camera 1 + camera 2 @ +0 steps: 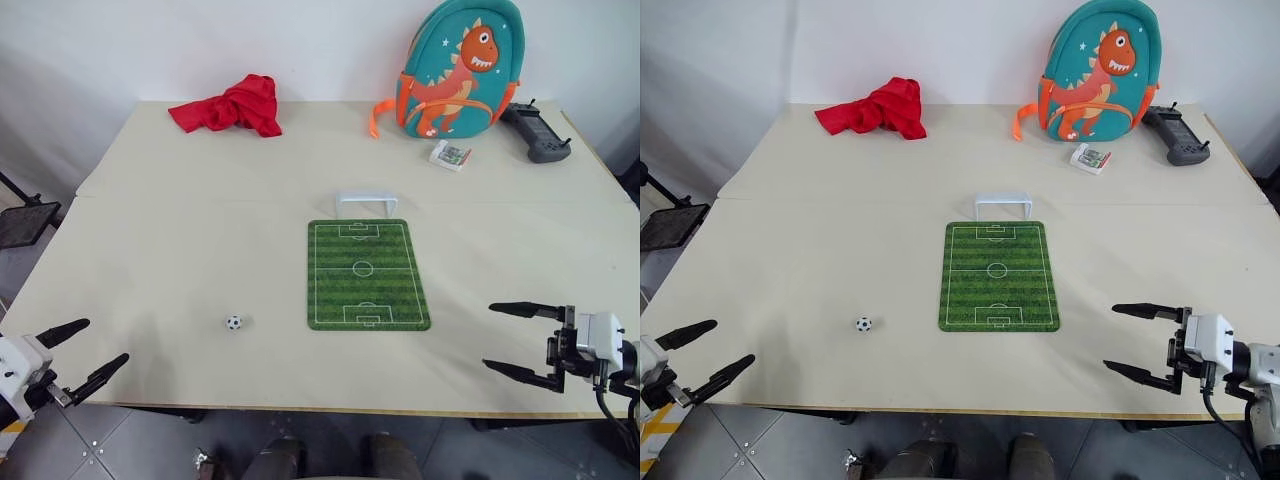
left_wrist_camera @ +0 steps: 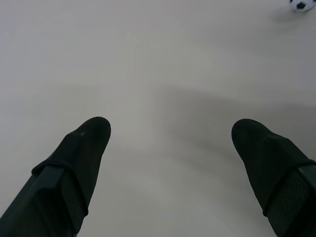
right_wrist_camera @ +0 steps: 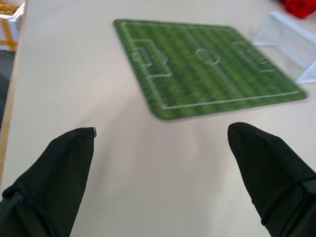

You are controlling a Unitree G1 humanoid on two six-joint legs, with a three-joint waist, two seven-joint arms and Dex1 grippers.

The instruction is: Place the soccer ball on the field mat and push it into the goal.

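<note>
One soccer ball [image 1: 233, 322] — one goal [image 1: 366, 202]

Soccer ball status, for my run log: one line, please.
small black-and-white soccer ball: on table, left of green field mat | white plastic goal: at mat's far end | left gripper: open | right gripper: open

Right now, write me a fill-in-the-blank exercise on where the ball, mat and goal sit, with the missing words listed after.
1. The soccer ball lies on the bare table, to the robot's ____ of the field mat.
2. The goal stands at the mat's ____ end.
3. The left gripper and right gripper both have their fingers ____.
4. The red cloth lies at the table's far ____ corner.

Missing words: left; far; open; left
</note>
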